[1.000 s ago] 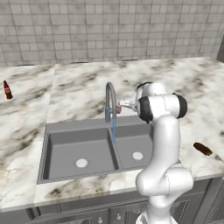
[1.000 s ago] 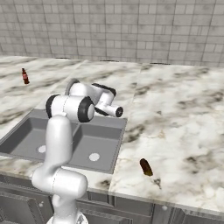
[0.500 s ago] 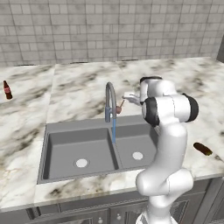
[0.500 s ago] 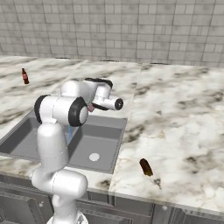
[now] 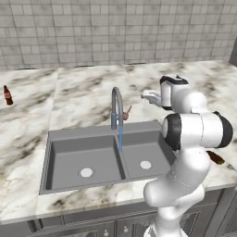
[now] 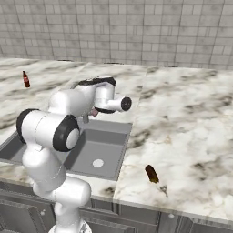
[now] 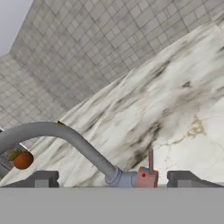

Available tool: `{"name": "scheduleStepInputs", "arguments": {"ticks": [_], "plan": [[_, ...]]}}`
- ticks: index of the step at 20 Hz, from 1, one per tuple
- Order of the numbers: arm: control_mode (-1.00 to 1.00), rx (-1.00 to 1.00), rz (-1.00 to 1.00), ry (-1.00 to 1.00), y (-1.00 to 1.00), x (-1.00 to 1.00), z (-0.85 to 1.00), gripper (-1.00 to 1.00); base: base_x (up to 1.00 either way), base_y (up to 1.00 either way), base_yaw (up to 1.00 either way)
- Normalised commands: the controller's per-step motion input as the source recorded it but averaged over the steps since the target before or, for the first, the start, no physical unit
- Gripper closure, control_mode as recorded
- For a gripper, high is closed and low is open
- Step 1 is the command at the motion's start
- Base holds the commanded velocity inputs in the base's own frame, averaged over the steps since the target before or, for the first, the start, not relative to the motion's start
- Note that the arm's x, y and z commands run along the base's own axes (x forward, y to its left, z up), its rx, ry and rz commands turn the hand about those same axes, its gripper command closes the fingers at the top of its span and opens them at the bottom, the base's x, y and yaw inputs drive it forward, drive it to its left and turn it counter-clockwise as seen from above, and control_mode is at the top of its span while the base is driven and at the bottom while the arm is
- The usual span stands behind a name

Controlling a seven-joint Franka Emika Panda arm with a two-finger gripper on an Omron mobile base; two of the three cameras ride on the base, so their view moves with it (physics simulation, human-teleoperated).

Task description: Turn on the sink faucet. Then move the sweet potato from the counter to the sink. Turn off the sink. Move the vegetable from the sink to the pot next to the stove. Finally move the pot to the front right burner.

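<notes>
In the left base view, you see the gripper (image 5: 147, 96) held above the counter (image 5: 83, 99), behind the sink (image 5: 62, 159) and to the right of the faucet (image 5: 116, 107). It is apart from the reddish lever (image 5: 126, 113), which lies between hand and spout. A blue stream of water (image 5: 121, 137) falls from the spout into the basin. The sweet potato (image 5: 215, 157) lies well apart from the hand, at the counter's front edge beyond the arm. A bottle (image 5: 7, 95) stands far off on the opposite side.

In the right base view, the sweet potato (image 6: 152, 174) lies on the counter (image 6: 191, 136), near the front edge, well apart from the hand. The sink (image 6: 102, 150) lies below the wrist. The bottle (image 6: 26, 79) stands far left.

In the hand view, the two fingertips (image 7: 41, 178) stand wide apart and hold nothing. The faucet (image 7: 74, 142) base and lever (image 7: 150, 164) sit between them, just ahead. The counter (image 7: 175, 105) stretches beyond.
</notes>
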Motion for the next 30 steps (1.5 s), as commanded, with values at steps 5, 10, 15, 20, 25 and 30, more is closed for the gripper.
{"name": "scheduleStepInputs", "arguments": {"ticks": [5,10,15,20,25,30], "plan": [[-1.00,-0.02,-0.07,0.06,-0.55,-1.00,0.23,-1.00,0.00,0.00,0.00],[-1.00,-0.05,-0.12,0.11,-0.63,-1.00,0.12,-1.00,0.00,0.00,0.00],[-1.00,-0.04,-0.13,0.21,-0.65,-0.95,0.28,-1.00,0.00,0.00,0.00],[-1.00,-0.05,-0.13,0.30,-0.63,-0.81,0.33,-1.00,0.00,0.00,0.00],[-1.00,-0.10,-0.04,0.30,-0.36,-0.46,-0.05,-1.00,0.00,0.00,0.00],[-1.00,-0.20,0.08,0.28,-0.14,-0.31,-0.61,-1.00,0.00,0.00,0.00]]}}
